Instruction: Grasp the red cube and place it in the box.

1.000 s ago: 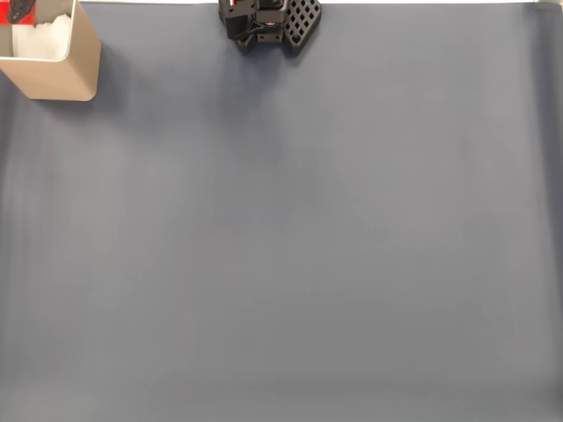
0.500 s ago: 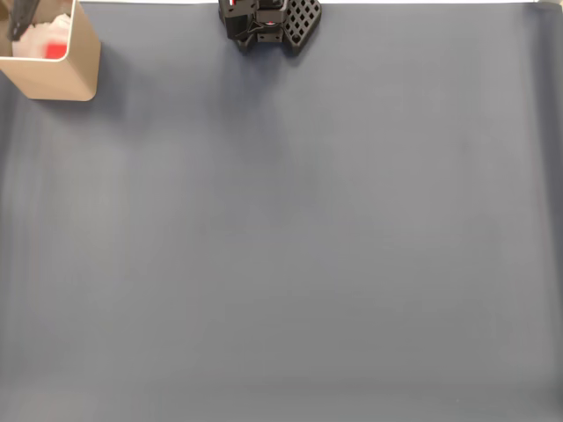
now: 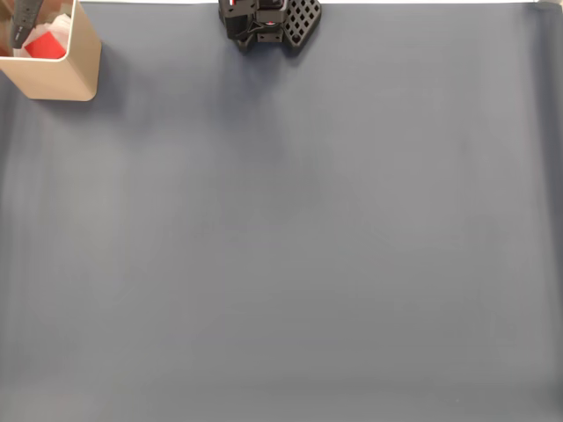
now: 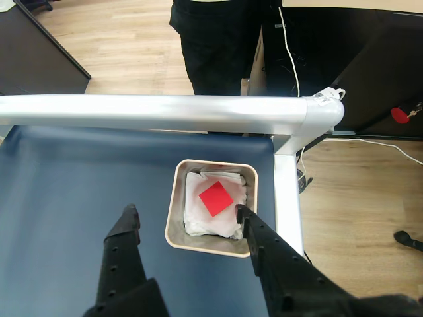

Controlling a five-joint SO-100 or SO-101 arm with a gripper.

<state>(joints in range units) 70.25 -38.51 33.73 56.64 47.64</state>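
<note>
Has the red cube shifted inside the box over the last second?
Yes. In the fixed view the red cube has moved right from the box's left side, onto the white padding.

The red cube (image 3: 44,46) lies inside the box (image 3: 62,75) at the worktop's (image 3: 290,246) top-left corner.

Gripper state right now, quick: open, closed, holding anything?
Gripper: open and empty, fingers spread above the box; the red cube lies inside on the white padding.
</note>
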